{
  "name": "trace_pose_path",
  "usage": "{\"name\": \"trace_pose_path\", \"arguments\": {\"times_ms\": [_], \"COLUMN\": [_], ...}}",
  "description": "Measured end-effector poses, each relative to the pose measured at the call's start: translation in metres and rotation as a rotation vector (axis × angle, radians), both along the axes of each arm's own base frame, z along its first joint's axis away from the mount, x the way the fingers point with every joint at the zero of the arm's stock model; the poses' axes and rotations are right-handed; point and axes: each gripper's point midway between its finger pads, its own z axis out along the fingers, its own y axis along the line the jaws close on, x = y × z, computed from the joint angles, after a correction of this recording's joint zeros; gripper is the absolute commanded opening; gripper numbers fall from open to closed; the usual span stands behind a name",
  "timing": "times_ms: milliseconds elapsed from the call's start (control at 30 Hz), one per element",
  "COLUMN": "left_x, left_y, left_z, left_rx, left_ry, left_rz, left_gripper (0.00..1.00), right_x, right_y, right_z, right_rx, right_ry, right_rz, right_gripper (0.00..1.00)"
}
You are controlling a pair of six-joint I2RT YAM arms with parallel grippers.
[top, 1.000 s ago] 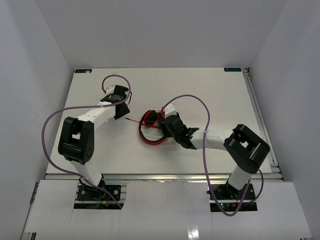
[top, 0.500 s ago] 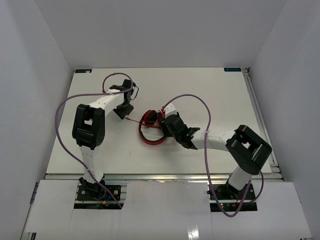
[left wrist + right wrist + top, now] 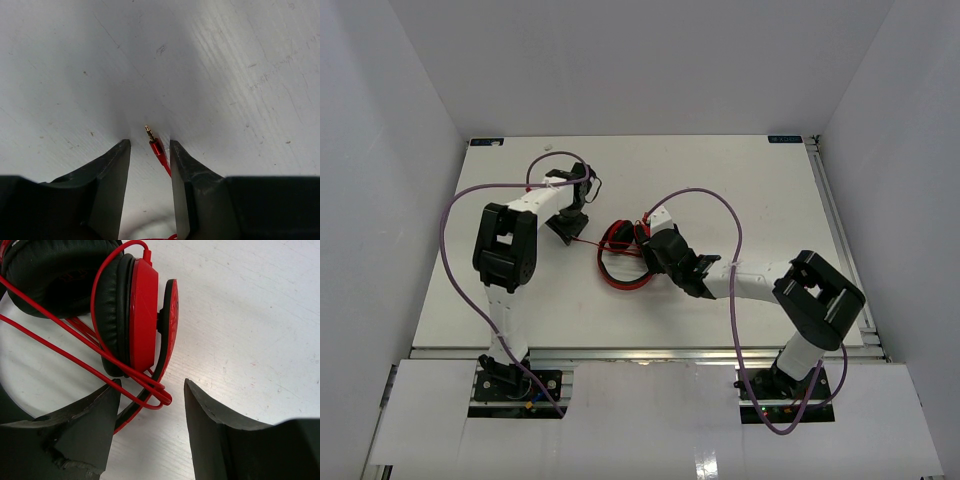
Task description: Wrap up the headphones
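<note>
Roughly at the centre of the counter [image 3: 720, 160] lie the headphones [image 3: 620, 255]; the right pincer [image 3: 152, 384] stands open with a cord loop [image 3: 161, 398] between its tips, the left pincer [image 3: 148, 144] open astride the plug [image 3: 156, 146].

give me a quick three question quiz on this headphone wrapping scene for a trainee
1. True or false: the right gripper has its jaws shut tight.
2. What lies on the table between the left gripper fingers? A) the cord's jack plug B) a screw C) a coin
3. Fill in: the red earcup shows up close in the ___ wrist view.

Key: 1 false, the jaws stand apart. 2 A. 3 right.
</note>
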Motion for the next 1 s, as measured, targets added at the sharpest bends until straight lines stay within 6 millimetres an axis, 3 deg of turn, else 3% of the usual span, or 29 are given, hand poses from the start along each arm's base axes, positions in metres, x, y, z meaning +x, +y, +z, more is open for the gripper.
{"name": "trace_pose_path", "arguments": {"times_ms": [100, 333, 667, 867, 1000], "left_x": [0.001, 0.008, 0.011, 0.012, 0.014], "left_y": [-0.001, -0.007, -0.007, -0.006, -0.005], "left_z": [0.000, -0.001, 0.000, 0.000, 0.000], "left_rx": [-0.001, -0.016, 0.000, 0.022, 0.036], "left_ry": [0.001, -0.018, -0.020, -0.017, -0.009], "left_rz": [0.003, 0.013, 0.021, 0.026, 0.023], "left_gripper": [0.41, 0.00, 0.00, 0.00, 0.00], "right_x": [0.000, 0.000, -0.001, 0.001, 0.007], "right_y": [0.000, 0.000, -0.002, -0.002, 0.002], "right_z": [0.003, 0.005, -0.001, -0.027, -0.034], "right_rx": [0.002, 0.003, -0.009, -0.053, -0.063], "right_ry": [-0.006, -0.011, -0.004, 0.026, 0.023], "right_rz": [0.003, 0.005, 0.006, 0.000, -0.013], "right_gripper": [0.59, 0.59, 0.61, 0.61, 0.59]}}
